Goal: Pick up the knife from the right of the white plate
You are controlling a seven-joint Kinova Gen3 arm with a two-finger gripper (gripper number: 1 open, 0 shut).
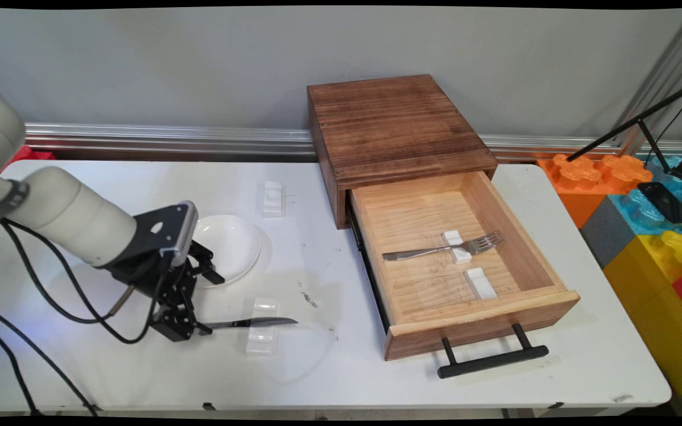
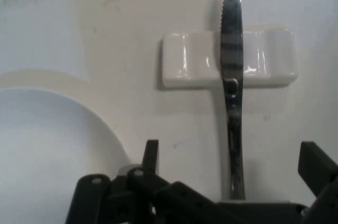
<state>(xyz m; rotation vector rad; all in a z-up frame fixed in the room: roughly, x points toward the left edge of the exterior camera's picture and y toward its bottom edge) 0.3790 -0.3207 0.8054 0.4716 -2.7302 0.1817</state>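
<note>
Knife (image 1: 252,323) lies across a white rest (image 1: 262,325) on the table (image 1: 140,367), its handle at my hand (image 1: 190,322). My fingers (image 2: 151,156) stand wide either side, not gripping. It might roll off if nudged. At two o'clock, an open drawer (image 1: 483,319) holds a fork (image 1: 444,249). Only the hand view shows serrations; only the main view shows the drawer.
</note>
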